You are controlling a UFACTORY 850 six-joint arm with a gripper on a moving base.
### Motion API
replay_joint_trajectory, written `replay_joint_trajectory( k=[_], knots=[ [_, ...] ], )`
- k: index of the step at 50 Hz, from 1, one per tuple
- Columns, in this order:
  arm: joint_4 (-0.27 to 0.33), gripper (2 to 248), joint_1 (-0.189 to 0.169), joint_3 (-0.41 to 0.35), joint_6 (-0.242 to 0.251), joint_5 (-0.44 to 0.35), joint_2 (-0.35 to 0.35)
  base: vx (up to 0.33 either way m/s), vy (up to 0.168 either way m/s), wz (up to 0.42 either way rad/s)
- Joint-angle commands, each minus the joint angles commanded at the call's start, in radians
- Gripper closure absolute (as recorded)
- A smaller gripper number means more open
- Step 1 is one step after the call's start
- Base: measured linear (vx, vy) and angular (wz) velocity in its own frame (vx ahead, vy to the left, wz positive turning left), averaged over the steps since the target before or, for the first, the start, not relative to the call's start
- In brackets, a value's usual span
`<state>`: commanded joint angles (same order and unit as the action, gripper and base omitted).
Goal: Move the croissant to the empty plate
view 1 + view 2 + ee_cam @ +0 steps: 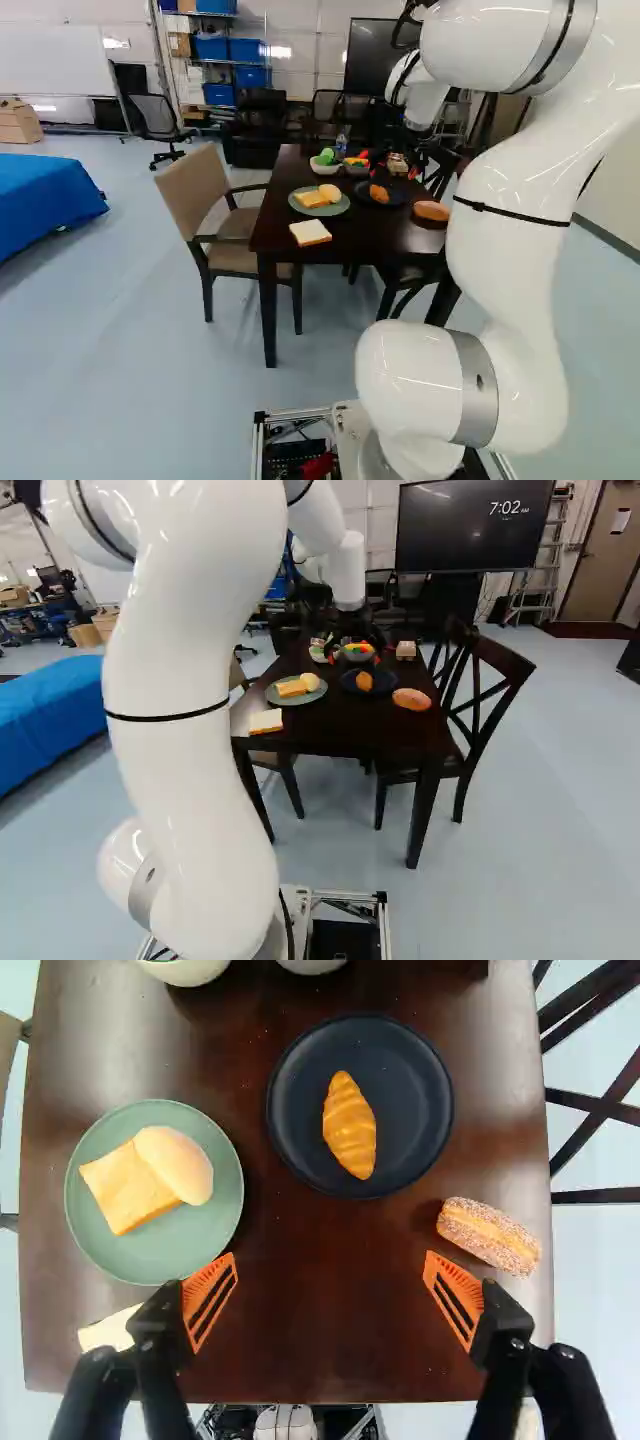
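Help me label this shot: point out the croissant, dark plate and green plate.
Croissant [350, 1128]: wrist view, middle of its ridged top.
Dark plate [412, 1110]: wrist view, bare inner surface.
Green plate [165, 1252]: wrist view, bare part near its rim.

In the right base view, we find the croissant [349, 1125] on one plate [412, 1085]. At its left is the second plate [150, 1260], with bread [120, 1192] and a bun [182, 1165] on it. Before this one, a slice [265, 721] lies on the table [330, 735]. A pastry [488, 1236] lies right of the croissant, and bowls [357, 657] stand behind.
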<state>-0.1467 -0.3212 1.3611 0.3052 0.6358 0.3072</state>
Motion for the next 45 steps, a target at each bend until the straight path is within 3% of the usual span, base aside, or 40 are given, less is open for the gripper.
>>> replay_joint_trajectory(
  k=[14,45],
  knots=[
    [0.000,3,-0.008,-0.078,0.000,-0.005,-0.077,0.000,0.000,0.000],
    [0.004,3,0.000,-0.108,-0.008,-0.042,-0.090,0.000,0.000,0.000]
  ],
)
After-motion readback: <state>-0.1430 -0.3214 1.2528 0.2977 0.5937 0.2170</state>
